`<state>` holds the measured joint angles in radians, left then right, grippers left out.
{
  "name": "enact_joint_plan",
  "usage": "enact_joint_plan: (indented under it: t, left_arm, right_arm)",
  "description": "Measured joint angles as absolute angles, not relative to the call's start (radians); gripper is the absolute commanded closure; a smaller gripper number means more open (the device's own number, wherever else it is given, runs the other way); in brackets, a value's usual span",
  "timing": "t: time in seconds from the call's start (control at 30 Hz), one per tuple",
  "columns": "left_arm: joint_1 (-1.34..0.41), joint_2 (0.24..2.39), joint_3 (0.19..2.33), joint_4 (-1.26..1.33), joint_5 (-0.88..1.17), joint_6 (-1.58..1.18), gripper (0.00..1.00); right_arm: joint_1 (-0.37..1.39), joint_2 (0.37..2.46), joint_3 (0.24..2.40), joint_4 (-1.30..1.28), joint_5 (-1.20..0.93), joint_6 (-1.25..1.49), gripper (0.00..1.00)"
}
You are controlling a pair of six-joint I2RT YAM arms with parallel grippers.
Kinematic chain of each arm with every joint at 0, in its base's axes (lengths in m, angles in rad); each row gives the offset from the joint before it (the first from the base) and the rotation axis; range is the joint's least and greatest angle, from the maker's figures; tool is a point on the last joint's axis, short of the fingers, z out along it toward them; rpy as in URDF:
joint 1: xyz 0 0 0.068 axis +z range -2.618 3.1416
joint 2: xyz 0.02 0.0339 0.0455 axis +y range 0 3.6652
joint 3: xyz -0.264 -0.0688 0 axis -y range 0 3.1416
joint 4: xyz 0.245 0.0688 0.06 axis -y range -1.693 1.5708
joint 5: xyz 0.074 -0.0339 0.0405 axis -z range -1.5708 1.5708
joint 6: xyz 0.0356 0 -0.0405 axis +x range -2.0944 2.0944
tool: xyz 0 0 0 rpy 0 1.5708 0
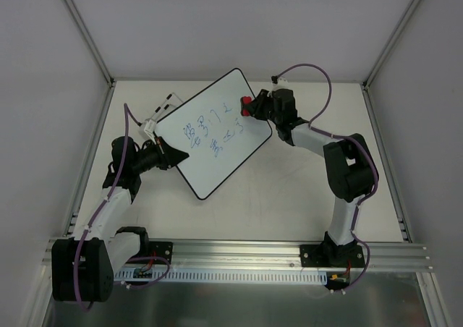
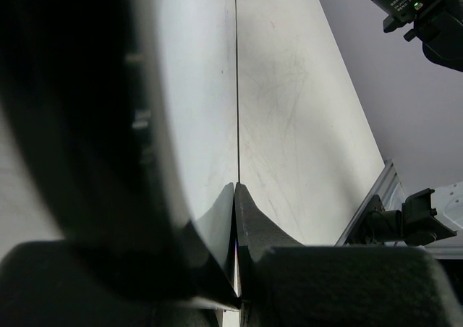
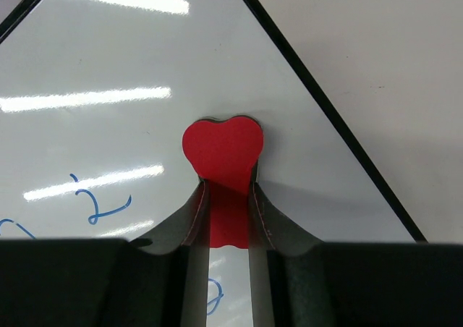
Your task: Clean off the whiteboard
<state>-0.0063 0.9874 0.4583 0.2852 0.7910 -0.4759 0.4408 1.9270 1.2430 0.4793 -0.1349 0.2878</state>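
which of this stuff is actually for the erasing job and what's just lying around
For the job: whiteboard, blue scribbles, red eraser in the right gripper, left gripper clamping the board's edge.
Just there: purple cables, aluminium rail.

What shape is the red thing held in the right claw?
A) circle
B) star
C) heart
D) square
C: the right wrist view shows the red eraser pinched in the right claw, with two rounded lobes like a heart, over the whiteboard.
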Motion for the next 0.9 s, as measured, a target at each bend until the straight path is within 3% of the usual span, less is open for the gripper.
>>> enact_joint_plan:
  t: [0.4, 0.9]
  left_arm:
    - [-0.007, 0.987, 0.458, 0.286, 0.79, -0.472, 1.0]
    - [-0.02, 0.979, 0.458, 0.292, 0.756, -0.412, 1.0]
  right_arm:
    - [0.44, 1.927, 1.261, 0.456, -0.144, 0.3, 0.99]
    - [0.479, 2.019, 1.562, 0.282, -0.144, 0.299, 0.98]
